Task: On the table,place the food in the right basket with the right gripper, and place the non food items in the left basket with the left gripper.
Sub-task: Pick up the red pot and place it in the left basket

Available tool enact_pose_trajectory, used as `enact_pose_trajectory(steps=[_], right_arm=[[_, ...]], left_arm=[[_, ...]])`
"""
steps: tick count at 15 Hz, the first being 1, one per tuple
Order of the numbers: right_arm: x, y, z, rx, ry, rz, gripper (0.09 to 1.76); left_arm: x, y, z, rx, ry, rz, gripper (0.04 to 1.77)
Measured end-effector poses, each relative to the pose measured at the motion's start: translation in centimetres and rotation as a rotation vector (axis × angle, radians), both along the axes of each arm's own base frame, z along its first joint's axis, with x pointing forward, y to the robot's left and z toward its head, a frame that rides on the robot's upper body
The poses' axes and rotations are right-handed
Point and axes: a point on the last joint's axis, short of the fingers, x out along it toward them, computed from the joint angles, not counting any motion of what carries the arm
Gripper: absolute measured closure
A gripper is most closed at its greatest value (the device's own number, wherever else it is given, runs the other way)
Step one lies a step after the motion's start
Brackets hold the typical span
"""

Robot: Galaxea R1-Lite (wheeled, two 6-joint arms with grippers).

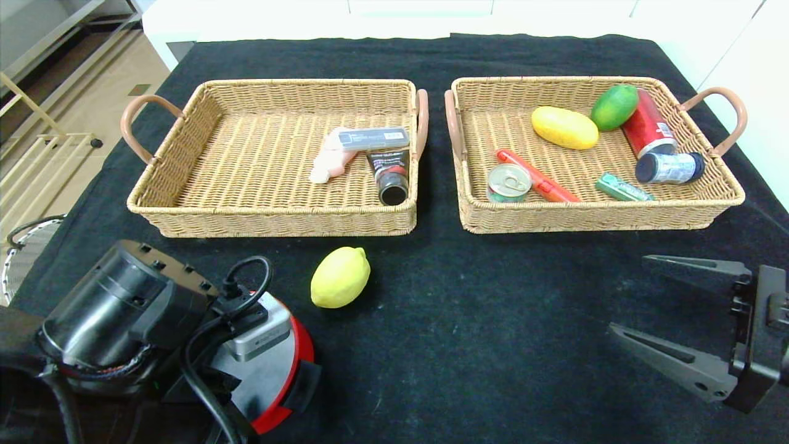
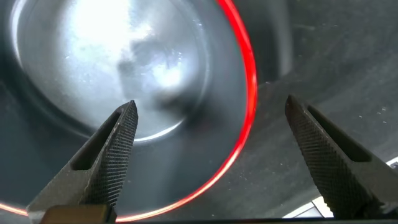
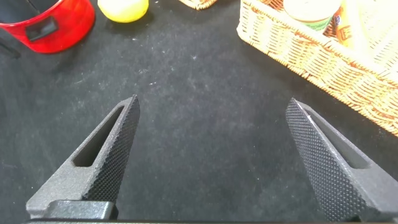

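The left gripper (image 2: 208, 162), jaws wide, hangs directly above the red pot (image 1: 280, 382) at the near left, one rim between them. The right gripper (image 1: 669, 311) (also wide, empty) waits near right; the lemon (image 1: 340, 277) lies far-left of it.

No words, brand names or numbers can be made out anywhere. The red can (image 1: 648, 131) in the right basket (image 1: 709, 206) has a small white label patch with print too small to read, and the grey box (image 1: 374, 139) and dark tube (image 1: 390, 174) in the left basket (image 1: 185, 203) carry markings that stay illegible. The small green packet (image 1: 622, 187) and the round tin (image 1: 509, 182) show no readable lettering either.
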Motion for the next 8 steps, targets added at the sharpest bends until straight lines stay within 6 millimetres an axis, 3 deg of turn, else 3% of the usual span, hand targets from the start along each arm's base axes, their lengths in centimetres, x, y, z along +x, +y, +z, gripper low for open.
enact_pose_trajectory(steps=[3,8], right_arm=[[0.06,0.04,-0.09,-0.001,0.004,0.001,0.14],[0.12,0.08,-0.27,-0.003,0.01,0.003,0.14]], left_arm=[[0.01,-0.02,-0.25,0.007,0.008,0.0,0.09],[-0.06,0.04,-0.61,0.018,0.019,-0.003,0.84]])
